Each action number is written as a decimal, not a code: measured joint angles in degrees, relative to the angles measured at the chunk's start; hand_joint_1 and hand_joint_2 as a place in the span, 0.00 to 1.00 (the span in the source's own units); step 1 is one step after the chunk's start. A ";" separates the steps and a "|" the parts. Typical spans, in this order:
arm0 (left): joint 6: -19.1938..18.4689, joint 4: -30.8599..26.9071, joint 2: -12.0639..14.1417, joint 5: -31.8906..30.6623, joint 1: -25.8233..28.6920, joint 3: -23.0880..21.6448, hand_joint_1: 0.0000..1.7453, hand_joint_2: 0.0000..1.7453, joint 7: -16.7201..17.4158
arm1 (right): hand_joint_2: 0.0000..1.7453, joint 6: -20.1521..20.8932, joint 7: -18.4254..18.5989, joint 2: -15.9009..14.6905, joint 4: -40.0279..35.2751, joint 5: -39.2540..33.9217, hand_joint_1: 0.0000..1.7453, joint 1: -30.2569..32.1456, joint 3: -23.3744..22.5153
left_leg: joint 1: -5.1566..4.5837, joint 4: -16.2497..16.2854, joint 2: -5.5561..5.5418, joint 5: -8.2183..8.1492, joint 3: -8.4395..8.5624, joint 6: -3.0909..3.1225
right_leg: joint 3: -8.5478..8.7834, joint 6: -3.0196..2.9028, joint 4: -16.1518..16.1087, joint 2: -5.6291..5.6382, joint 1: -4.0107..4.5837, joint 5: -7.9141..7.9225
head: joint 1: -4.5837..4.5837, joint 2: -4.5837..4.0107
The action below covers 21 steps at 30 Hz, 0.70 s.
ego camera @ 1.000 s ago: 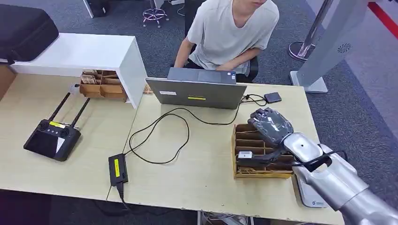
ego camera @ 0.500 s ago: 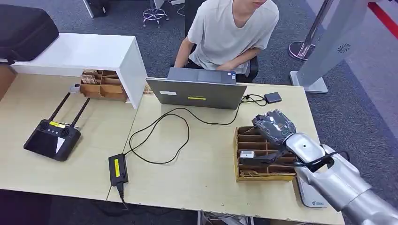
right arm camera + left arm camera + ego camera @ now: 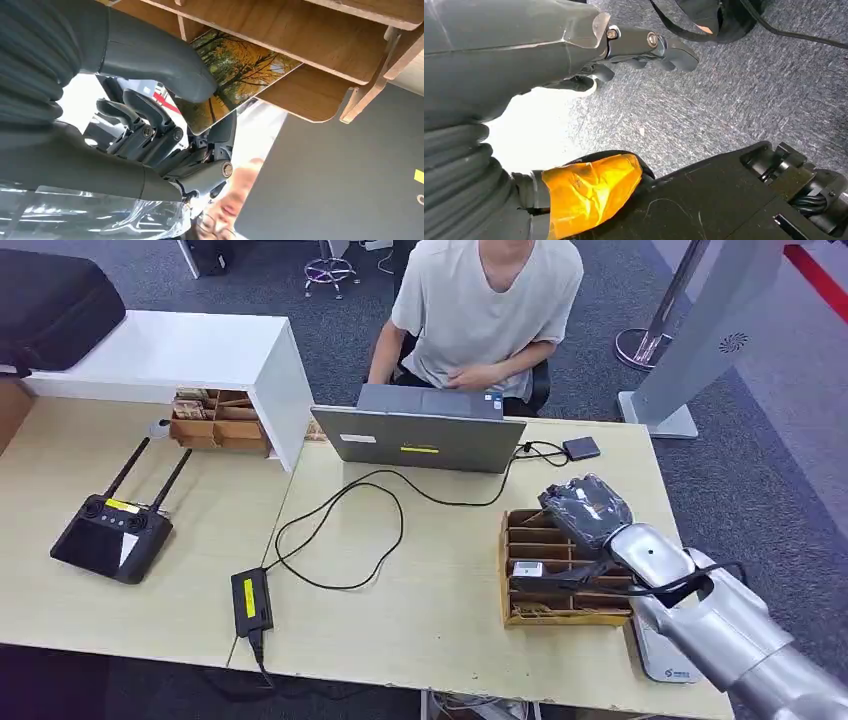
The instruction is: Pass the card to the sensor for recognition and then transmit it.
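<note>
The right hand (image 3: 585,508) has thumb and fingers (image 3: 150,112) pinched on the card (image 3: 230,75), still slotted in the wooden organizer (image 3: 520,570) at the tabletop's right. It could snag a divider and slip free.

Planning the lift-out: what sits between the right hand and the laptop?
In the head view, bare tabletop and a stretch of black cable lie between the right hand and the laptop.

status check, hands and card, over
Right robot hand pinching card at wooden rack. Left robot hand hanging, holding nothing. Nothing blocking.
</note>
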 joint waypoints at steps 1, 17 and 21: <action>0.00 0.00 0.00 0.00 0.00 0.00 0.00 1.00 -0.02 | 1.00 0.00 0.00 0.00 0.00 0.00 1.00 0.00 0.00 | 0.00 0.00 0.00 0.00 0.00 0.00 | 0.00 0.00 0.00 0.00 0.00 0.00 | 0.00 0.00; 0.50 0.00 -0.04 0.44 0.00 0.11 0.00 1.00 -0.85 | 1.00 -0.09 0.13 -0.07 -0.11 -0.02 1.00 0.06 0.02 | 0.00 0.00 0.00 0.00 0.00 0.00 | 0.00 0.00 0.00 0.00 0.00 0.00 | -0.02 0.00; 0.52 0.02 -0.09 0.48 0.02 0.48 0.00 1.00 -1.22 | 1.00 -0.59 0.30 -0.13 -0.31 0.04 1.00 0.17 0.02 | 0.00 0.01 0.00 0.00 0.00 0.00 | 0.00 0.00 0.00 0.00 0.00 0.00 | 0.00 0.00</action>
